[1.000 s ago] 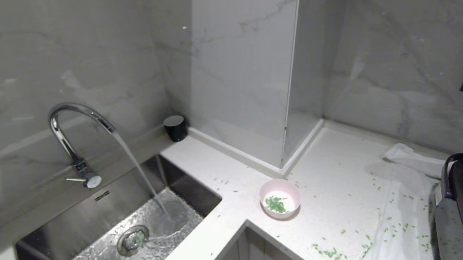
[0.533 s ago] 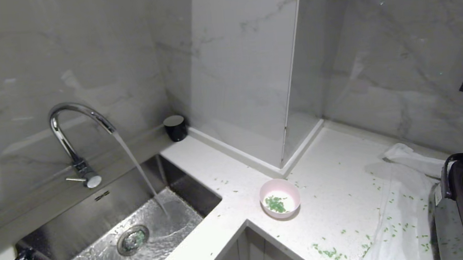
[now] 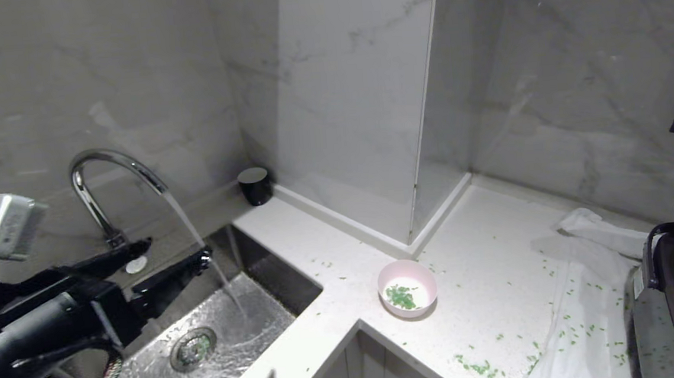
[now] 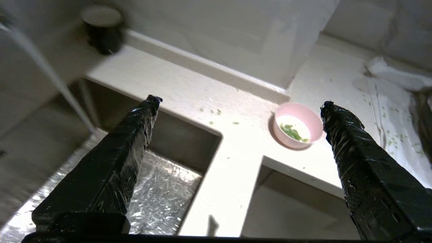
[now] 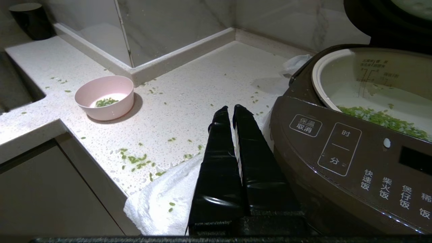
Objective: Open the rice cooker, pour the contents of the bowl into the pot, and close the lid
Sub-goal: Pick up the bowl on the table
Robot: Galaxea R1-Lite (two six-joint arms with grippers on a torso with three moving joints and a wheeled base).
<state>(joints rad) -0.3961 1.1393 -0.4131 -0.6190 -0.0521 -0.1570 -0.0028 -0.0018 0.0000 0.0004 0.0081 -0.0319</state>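
Note:
The pale pink bowl (image 3: pixel 407 288) stands on the white counter near its inner corner, with a few green contents (image 3: pixel 402 296) inside. My left gripper (image 3: pixel 175 252) hovers open over the sink, well to the left of the bowl (image 4: pixel 297 125), holding nothing. The rice cooker (image 5: pixel 337 152) sits at the right edge with its lid (image 5: pixel 371 20) raised. Its whitish pot (image 5: pixel 378 74) holds green grains (image 5: pixel 381 119). My right gripper (image 5: pixel 232 108) is shut and empty, beside the cooker's front, over a white towel.
The faucet (image 3: pixel 97 188) runs water into the steel sink (image 3: pixel 144 321). A black cup (image 3: pixel 255 186) stands at the back wall. A white towel (image 3: pixel 593 289) lies under the cooker. Green grains (image 3: pixel 480 369) are scattered on the counter. A marble column (image 3: pixel 361 110) juts out behind the bowl.
My left arm has come up into the head view from the lower left and now reaches over the sink, open. The bowl and the cooker have not moved.

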